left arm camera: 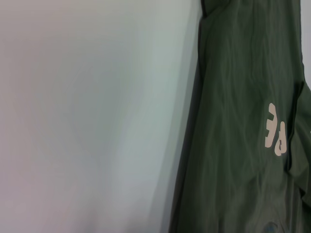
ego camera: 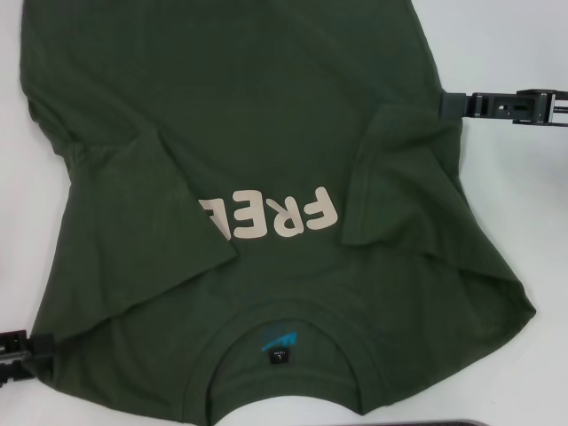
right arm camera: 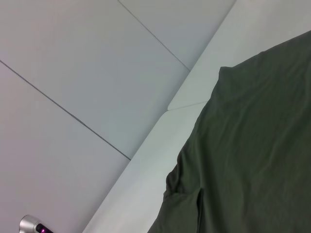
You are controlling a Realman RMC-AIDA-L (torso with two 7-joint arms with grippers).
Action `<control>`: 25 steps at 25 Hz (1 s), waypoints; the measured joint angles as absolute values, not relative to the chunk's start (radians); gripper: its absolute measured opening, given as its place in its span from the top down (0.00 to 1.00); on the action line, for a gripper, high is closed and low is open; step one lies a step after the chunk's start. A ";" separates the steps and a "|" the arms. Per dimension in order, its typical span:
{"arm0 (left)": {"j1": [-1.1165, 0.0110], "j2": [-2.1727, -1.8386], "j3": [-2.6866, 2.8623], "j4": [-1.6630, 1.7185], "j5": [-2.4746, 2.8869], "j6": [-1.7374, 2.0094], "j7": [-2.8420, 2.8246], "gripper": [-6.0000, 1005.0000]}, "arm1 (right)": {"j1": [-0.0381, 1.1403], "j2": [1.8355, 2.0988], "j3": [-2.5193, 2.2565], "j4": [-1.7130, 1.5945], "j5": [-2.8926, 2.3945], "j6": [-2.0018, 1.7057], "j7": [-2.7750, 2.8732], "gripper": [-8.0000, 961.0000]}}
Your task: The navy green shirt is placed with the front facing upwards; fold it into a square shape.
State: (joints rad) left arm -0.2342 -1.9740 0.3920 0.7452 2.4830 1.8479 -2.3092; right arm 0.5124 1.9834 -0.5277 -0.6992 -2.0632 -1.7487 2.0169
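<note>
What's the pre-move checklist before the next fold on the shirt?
1. Shirt front up, lettering showing: ok.
2. Both sleeves folded in over the chest: ok; left sleeve covers part of the lettering.
3. Fabric flat: not ok, wrinkles along both side edges.
4. Left gripper at the shirt's edge near the collar: ok; grip cannot tell.
5. Right gripper at the shirt's right edge, farther from the collar: ok; grip cannot tell.
6. Hem placement: cannot tell, it is out of the head view.
</note>
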 joint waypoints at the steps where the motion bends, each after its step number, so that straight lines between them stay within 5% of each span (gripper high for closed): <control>1: -0.236 -1.976 0.393 0.745 2.483 1.846 -2.312 0.25 | 0.512 1.983 -0.528 -0.699 -2.063 -1.749 2.016 0.11; 25: -0.284 -1.979 0.389 0.726 2.513 1.815 -2.332 0.25 | 0.508 1.985 -0.528 -0.687 -2.060 -1.754 2.017 0.11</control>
